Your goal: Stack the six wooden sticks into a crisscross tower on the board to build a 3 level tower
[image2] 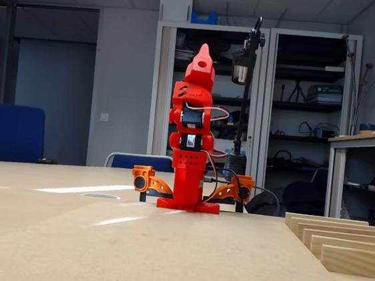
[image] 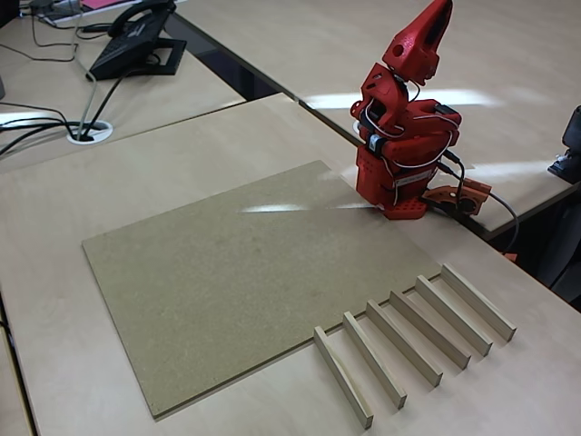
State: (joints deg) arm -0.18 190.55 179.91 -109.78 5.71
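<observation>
Several wooden sticks (image: 402, 342) stand on their narrow long edges in a row, side by side and parallel, on the pale tabletop just right of the board (image: 227, 272); none rests on another. Their near ends show at the right edge in a fixed view (image2: 338, 240). The tan board (image2: 128, 255) lies flat with nothing on it. My red arm (image: 404, 154) is folded upright at its base behind the board's far right corner. The gripper (image: 440, 14) points straight up, shut and holding nothing, far above the sticks; it shows as a pointed tip (image2: 204, 50).
Orange clamps (image: 463, 195) hold the arm's base at the table edge. A black telephone (image: 136, 41), cables and a cable grommet (image: 89, 133) sit far left. A dark gap (image: 245, 77) separates the tables. Shelves and a lamp (image2: 246, 59) stand behind.
</observation>
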